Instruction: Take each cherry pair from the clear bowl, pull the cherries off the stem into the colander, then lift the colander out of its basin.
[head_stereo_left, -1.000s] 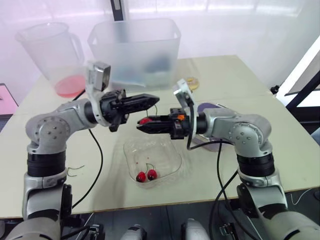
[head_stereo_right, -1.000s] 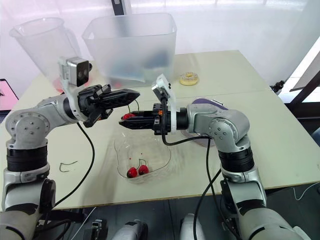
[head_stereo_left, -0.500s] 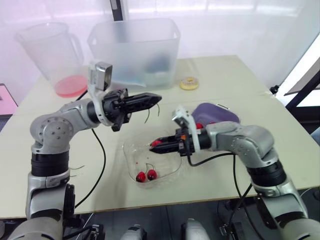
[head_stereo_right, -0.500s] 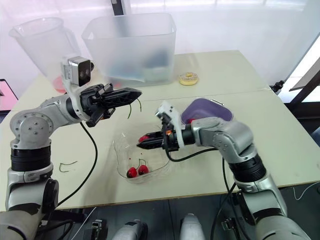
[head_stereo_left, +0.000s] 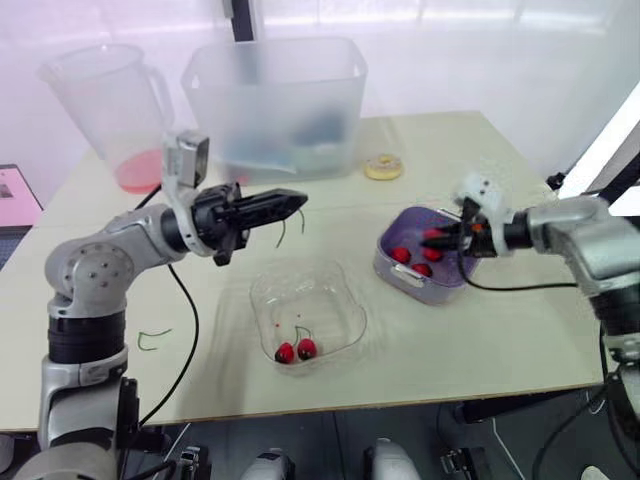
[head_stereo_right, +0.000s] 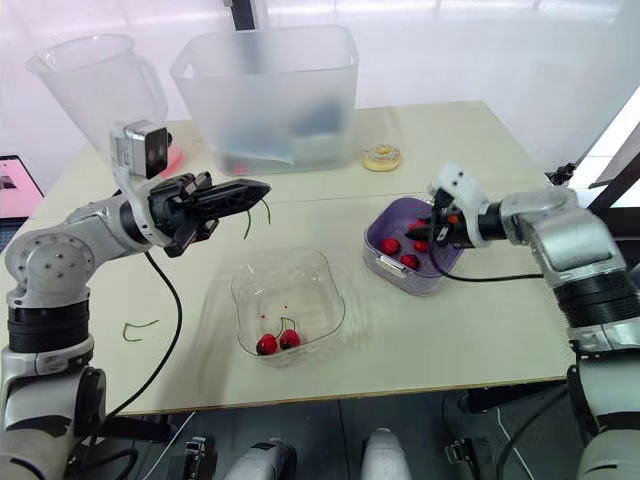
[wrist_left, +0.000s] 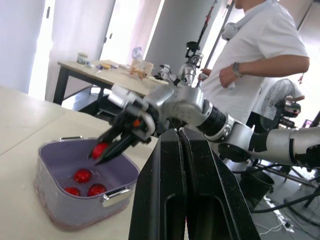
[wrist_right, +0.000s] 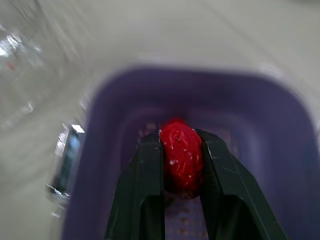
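While the left claw (head_stereo_left: 298, 201) hangs above the pale worktop (head_stereo_left: 480, 150) with its two black fingers pressed together on a thin green stem (head_stereo_right: 249, 224), whose bare ends dangle just under the tips, the right claw (wrist_right: 181, 145) is out over the purple rectangular plastic colander (head_stereo_left: 386, 263). That claw is pinching a glossy red cherry (wrist_right: 181, 162) between its fingers, and the fruit is held over the inside of the colander. Three loose red cherries (head_stereo_left: 403, 255) lie in the colander, directly beneath and beside the right claw's tips. From where I stand I cannot tell the colander apart from its basin. The clear rounded-square plastic bowl (head_stereo_left: 352, 306) sits on the worktop below the left claw and a little nearer the robot, well apart from the right claw. In it lies one red cherry pair (head_stereo_left: 296, 350), joined on its stem, close to the bowl's near wall. Bowl and colander stand just beside each other, not touching.
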